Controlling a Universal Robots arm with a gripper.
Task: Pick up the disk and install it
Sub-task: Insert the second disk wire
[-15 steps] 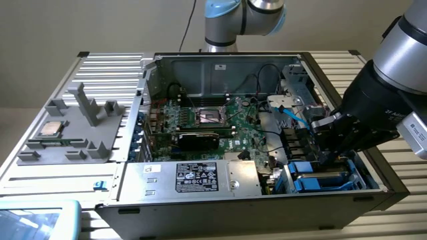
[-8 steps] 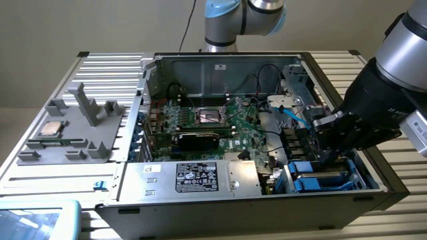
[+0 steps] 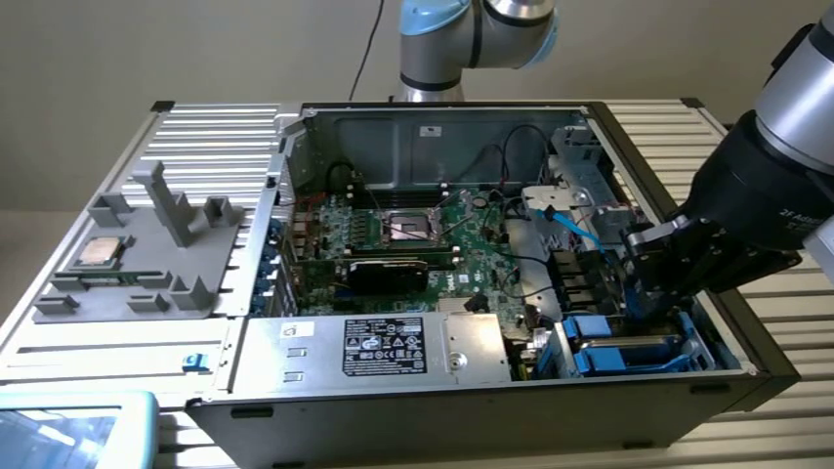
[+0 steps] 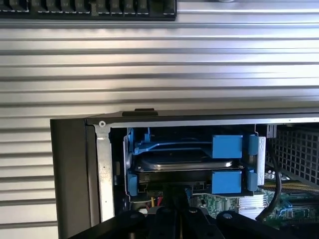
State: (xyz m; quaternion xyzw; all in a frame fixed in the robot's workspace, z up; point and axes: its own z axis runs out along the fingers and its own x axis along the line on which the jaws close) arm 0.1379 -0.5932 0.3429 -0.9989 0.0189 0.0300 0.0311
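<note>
The disk stands on edge inside the drive bay at the corner of the open computer case, its silver body framed by bright blue plastic rails. My gripper sits just in front of the disk's near edge, its dark fingers shut together with nothing between them. Whether the fingertips touch the disk I cannot tell. In the exterior view the gripper reaches down into the case at the exterior view's right, right above the blue-framed disk.
The case holds a motherboard, cables, and a large silver box with a black label. A grey fixture carrying a small square chip stands at the exterior view's left. A ribbed metal table surrounds the case.
</note>
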